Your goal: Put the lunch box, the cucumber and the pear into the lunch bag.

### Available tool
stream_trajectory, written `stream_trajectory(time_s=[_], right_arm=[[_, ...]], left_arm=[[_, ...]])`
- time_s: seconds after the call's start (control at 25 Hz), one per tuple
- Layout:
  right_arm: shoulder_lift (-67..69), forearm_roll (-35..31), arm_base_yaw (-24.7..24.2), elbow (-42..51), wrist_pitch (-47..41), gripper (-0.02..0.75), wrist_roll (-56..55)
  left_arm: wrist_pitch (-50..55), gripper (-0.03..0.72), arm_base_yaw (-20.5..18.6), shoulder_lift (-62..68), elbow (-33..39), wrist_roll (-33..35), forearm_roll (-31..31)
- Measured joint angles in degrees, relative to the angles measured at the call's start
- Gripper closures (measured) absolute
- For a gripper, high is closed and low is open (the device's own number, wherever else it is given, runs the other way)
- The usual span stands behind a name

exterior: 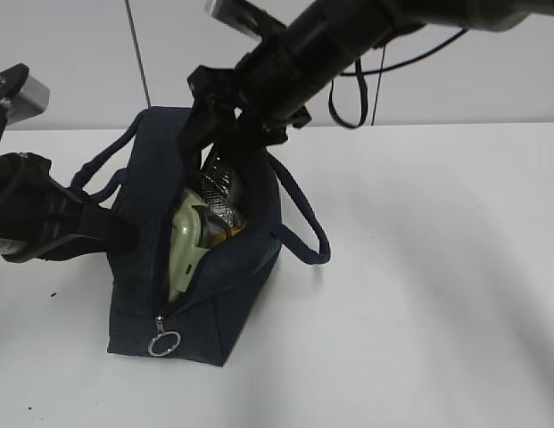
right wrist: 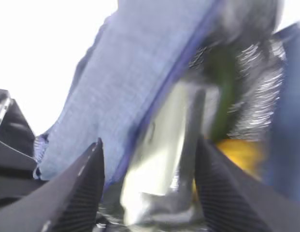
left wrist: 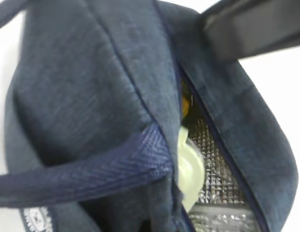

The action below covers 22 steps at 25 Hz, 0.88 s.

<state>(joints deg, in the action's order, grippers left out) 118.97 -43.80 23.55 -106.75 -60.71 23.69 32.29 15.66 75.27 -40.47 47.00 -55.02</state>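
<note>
A white bench (exterior: 419, 267) stands in front of a plain pale wall. On it sits the dark blue lunch bag (exterior: 192, 303), its top unzipped and open, with the ring pull (exterior: 164, 343) hanging at the near end. Inside the bag, the lunch box (exterior: 186, 242) with its pale green lid stands on its edge against the shiny silver lining. Behind it I can see a bit of the yellow pear (right wrist: 239, 152), and the dark green cucumber (right wrist: 222, 92) pokes up beside it. The right claw (right wrist: 147, 181) is spread wide over the bag's open mouth, with nothing between its fingers. The left claw (exterior: 111, 234) presses against the bag's left side; I cannot tell whether it is pinching the cloth.
</note>
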Motion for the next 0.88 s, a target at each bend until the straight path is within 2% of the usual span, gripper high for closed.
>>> stream_trajectory(time_s=[0.16,0.32,0.4,0.56,0.8,0.88], right_arm=[[-0.21,11.88,0.10,-7.64,-5.01,0.272,-6.67],[-0.23,22.64,0.10,-9.69,-9.30,0.272,-12.44],[-0.23,25.55,0.10,-9.69,-9.80,0.272,-13.67],[0.33,25.72,0.13,-9.82,-10.08,0.284,-14.17],[4.31,22.65,0.22,-9.91,-10.08,0.299,-14.25],[5.05,22.40,0.24,-9.91,-10.08,0.330,-14.25]], left_arm=[[-0.26,0.704,0.00,0.00,0.00,0.00,0.05],[-0.32,0.704,0.00,0.00,0.00,0.00,0.32],[-0.36,0.704,0.00,0.00,0.00,0.00,0.32],[-0.63,0.704,0.00,0.00,0.00,0.00,0.32],[-0.93,0.704,0.00,0.00,0.00,0.00,0.32],[-0.99,0.704,0.00,0.00,0.00,0.00,0.32]])
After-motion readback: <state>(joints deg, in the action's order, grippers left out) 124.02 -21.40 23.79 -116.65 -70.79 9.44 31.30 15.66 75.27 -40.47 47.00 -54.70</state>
